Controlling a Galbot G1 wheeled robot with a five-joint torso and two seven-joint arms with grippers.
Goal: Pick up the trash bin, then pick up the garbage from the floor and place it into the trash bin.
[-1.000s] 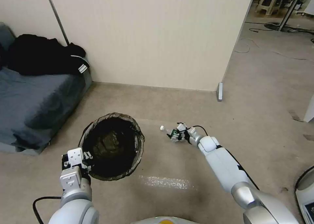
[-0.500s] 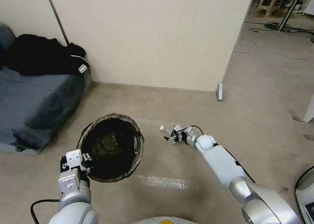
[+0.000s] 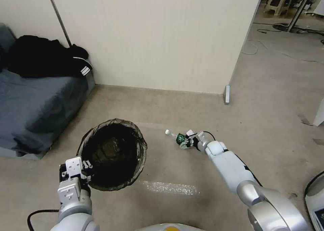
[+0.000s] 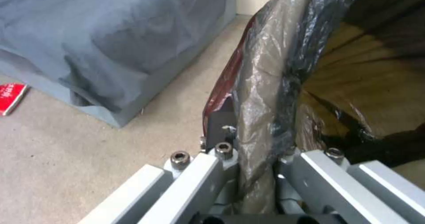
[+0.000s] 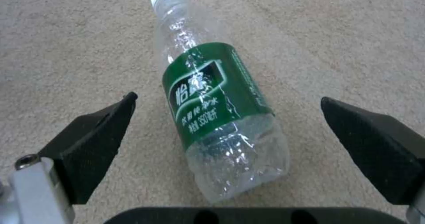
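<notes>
Clear plastic, with a green label and a white cap, made up the bottle (image 5: 212,111) lying on its side on the carpet (image 3: 189,170), a little to the right of the trash bin (image 3: 113,153) and apart from it. The right gripper (image 5: 228,141) was low over it with its jaws spread wide, one black pad (image 5: 97,141) on each flank of the bottle's lower body and neither touching it. To do this step well, in my judgement, the jaws should close across the labelled middle (the thin wall looks easily crushed and could squirt out if pinched near the round base), with the pads square to the bottle's axis before any lift. The left gripper (image 4: 257,171) was clamped on the bin's near rim, pinching the dark bag liner (image 4: 283,61) together with the wall, and held the bin's mouth open towards the head camera. Nearby stood a grey sofa (image 3: 37,106) with a black clothing heap (image 3: 44,57) on it, a beige partition wall (image 3: 155,38), and a red-and-white item (image 4: 11,96) on the floor beside the sofa's base. Nothing lay between bottle and bin, so the carry appeared unobstructed.
</notes>
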